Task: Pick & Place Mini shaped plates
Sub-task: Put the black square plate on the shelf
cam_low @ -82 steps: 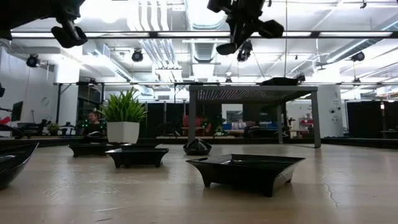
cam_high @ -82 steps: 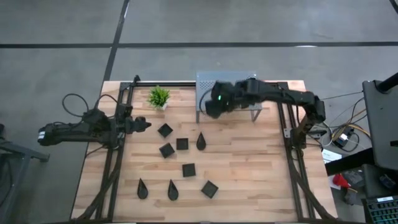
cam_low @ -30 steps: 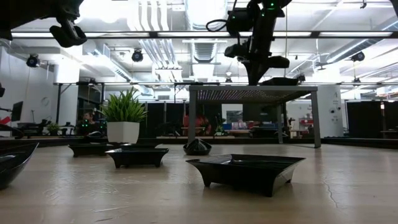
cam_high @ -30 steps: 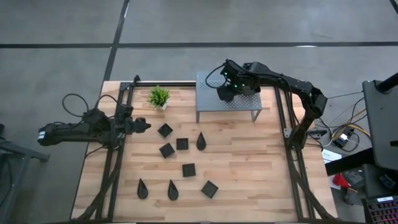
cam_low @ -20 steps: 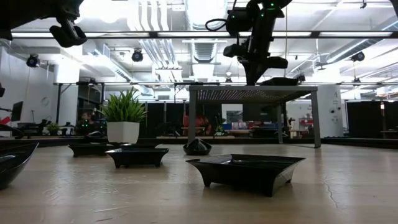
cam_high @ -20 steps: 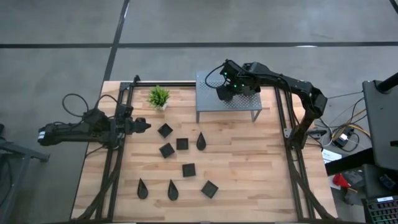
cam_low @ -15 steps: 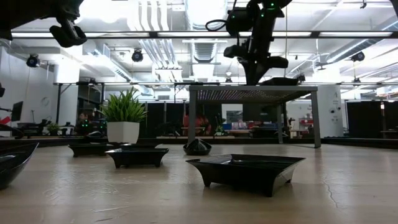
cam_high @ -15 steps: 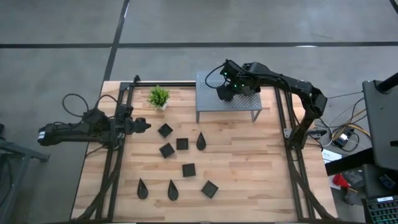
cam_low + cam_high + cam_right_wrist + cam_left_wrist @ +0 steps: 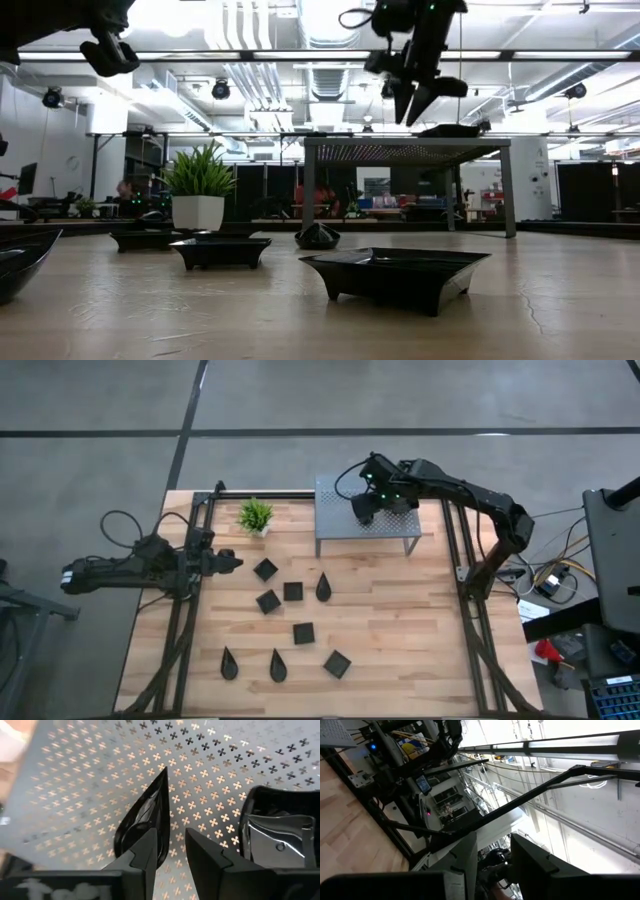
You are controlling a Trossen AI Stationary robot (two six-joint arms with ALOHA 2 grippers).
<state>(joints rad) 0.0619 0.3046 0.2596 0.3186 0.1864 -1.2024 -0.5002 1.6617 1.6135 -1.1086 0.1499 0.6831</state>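
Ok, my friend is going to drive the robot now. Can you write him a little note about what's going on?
Right gripper: open, empty, just above the grey shelf.
Left gripper: waiting at the table's left edge, holding nothing.
On the shelf: a teardrop plate just let go, beside a square plate.
On the table: eight plates remain, five square ones and three teardrop ones, below the potted plant.
Done: two plates shelved.
Left: likely moving the other eight up too.

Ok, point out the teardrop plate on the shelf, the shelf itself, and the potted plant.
teardrop plate (image 9: 145,822): right wrist view, its glossy bowl.
perforated shelf (image 9: 75,780): right wrist view, bare top.
potted plant (image 9: 256,514): high view, its leaves.
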